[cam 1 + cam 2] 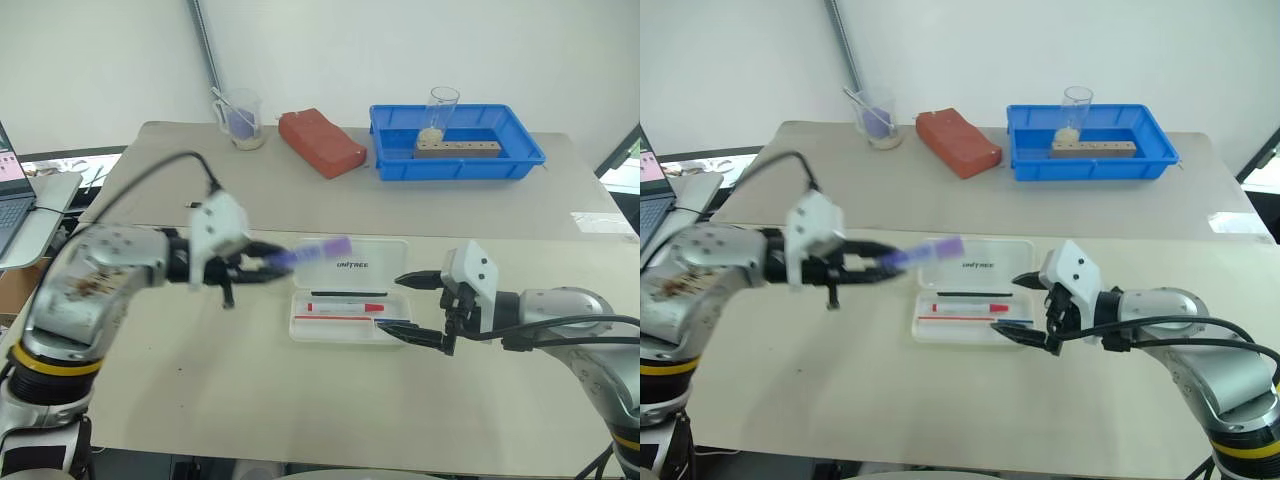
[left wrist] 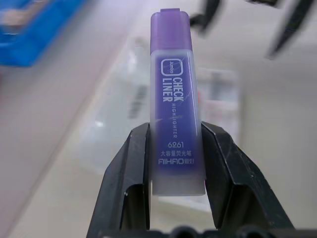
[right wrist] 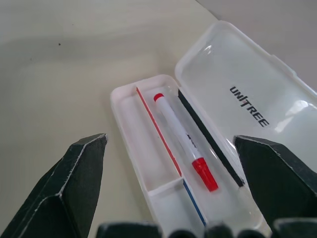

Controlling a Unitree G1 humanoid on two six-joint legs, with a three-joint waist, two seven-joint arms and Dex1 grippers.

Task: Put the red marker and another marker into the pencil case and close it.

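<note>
The left gripper (image 2: 176, 163) pinches the purple highlighter (image 2: 174, 104) by its lower barrel, above the table near the open pencil case (image 3: 237, 74). It looks light, stiff and smooth — likely to slip unless its 2 flat sides are held. The red marker (image 3: 181, 139) lies inside the case. The right gripper (image 3: 173, 188) hovers spread — empty.

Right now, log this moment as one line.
left gripper: holds purple highlighter | right gripper: open | red marker: inside pencil case | lid: open

The left end effector (image 2: 177, 163) hides the purple highlighter's (image 2: 175, 94) lower sides; the pencil case (image 2: 148, 114) behind is blurred.
</note>
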